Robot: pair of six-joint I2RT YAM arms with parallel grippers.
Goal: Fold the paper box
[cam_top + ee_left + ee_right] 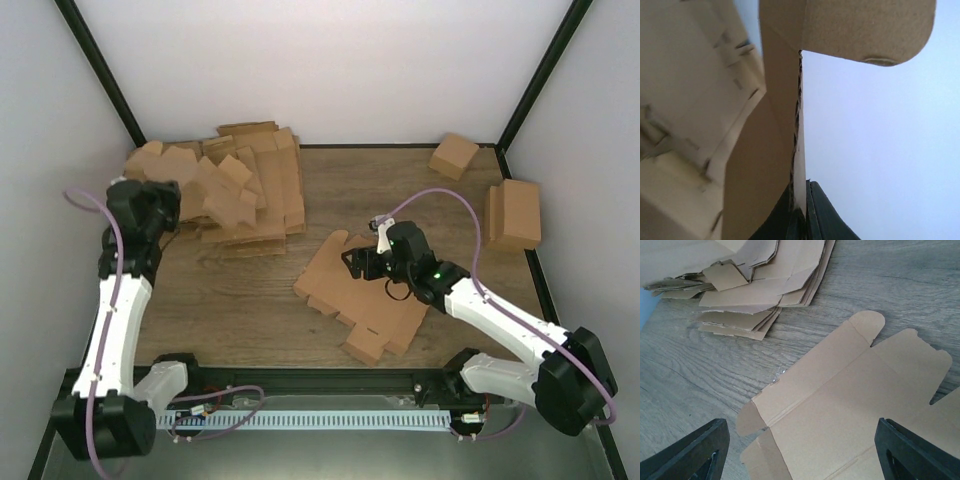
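Note:
The paper box [350, 295] is a flat brown die-cut sheet with rounded tabs, lying on the wooden table near the middle; the right wrist view shows its creases and flaps [840, 405] close up. My right gripper [362, 260] hovers over the sheet's far part, open, its two fingers [690, 455] wide apart with only the sheet below them. My left gripper [178, 197] is at the left end of the pile of blanks [250, 190]. It is shut on the thin edge of a cardboard blank [775, 150], which stands edge-on between the black fingertips [815, 210].
A small cube-like brown box [453, 155] sits at the back right. An assembled box [513, 213] lies against the right wall. White walls with black corner posts close in the table on three sides. The pile [755, 285] lies just beyond the sheet.

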